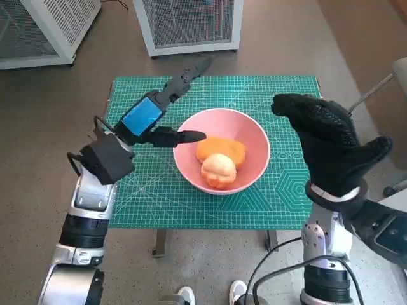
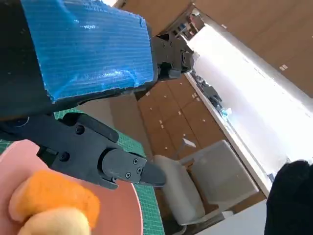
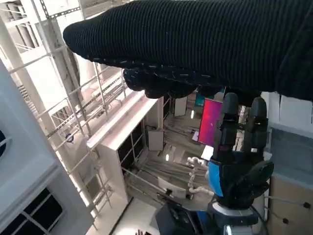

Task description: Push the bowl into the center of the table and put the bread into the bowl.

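Bread point(image 1: 220, 160) in bowl point(image 1: 254, 136), prob. centred

The left hand point(image 1: 150, 116) is raised on its pale forearm with fingers point(image 1: 184, 80) extended and spread apart, gripping nothing, while the gloved right hand point(image 1: 327, 143) stands upright on its wrist, likewise holding nothing, its fingers loosely together and thumb apart.
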`<state>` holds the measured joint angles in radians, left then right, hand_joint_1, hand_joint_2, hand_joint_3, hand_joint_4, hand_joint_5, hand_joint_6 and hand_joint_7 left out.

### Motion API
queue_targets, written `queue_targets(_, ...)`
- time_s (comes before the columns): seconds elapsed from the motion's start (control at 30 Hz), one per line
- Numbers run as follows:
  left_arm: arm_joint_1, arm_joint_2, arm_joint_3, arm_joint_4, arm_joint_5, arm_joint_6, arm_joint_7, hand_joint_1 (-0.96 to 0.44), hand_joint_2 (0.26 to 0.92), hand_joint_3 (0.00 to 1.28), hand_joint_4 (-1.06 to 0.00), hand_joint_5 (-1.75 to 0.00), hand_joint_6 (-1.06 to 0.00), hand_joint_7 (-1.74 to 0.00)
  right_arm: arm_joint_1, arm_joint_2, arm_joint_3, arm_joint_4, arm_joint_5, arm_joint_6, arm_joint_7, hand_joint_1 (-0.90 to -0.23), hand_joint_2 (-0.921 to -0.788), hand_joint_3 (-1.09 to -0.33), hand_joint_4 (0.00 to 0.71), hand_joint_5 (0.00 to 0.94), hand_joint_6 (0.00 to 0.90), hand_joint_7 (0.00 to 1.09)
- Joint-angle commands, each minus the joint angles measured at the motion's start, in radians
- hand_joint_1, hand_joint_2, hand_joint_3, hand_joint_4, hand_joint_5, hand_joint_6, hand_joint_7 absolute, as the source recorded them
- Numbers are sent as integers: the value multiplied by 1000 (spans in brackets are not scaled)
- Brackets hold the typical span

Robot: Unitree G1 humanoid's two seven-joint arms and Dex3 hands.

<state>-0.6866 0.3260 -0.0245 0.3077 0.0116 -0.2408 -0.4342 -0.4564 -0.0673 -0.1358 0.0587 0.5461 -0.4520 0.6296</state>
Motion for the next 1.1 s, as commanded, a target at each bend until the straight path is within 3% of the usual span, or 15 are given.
queue_targets(0.03,35,-27,37,-91,-58,-23,28,-552,921,214,1,1,-122,-153,6,0,-2,-2,0,17,-10,-449,-921,-445,259,2,71,509)
queue_targets(0.13,58,-58,56,-136,-91,-42,50,-568,921,299,1,1,-41,-319,3,-1,-4,-2,-4,21,-16,-450,-921,-444,259,2,72,507)
queue_targets(0.27,96,-127,99,-173,-253,-69,17,-602,921,400,1,1,-8,-371,-16,-6,-12,6,-12,26,-33,-452,-921,-442,261,3,77,505)
queue_targets(0.47,135,-186,147,-166,-442,-95,-72,-619,921,392,1,1,0,-409,-41,-5,-14,3,-43,22,-74,-451,-921,-441,262,3,88,504)
queue_targets(0.67,162,-224,161,-177,-505,-131,-120,-633,921,375,-37,-18,0,-414,-71,0,-9,2,-90,9,-120,-446,-921,-447,261,2,89,499)
queue_targets(0.93,179,-193,146,-209,-412,-196,-133,-622,921,438,-62,-25,0,-434,-126,2,6,48,-203,-43,-187,-462,-921,-476,251,0,91,507)
queue_targets(1.1,182,-196,144,-218,-395,-204,-122,-633,921,468,-63,-22,1,-421,-149,-8,7,92,-237,-77,-196,-480,-921,-496,249,0,88,516)
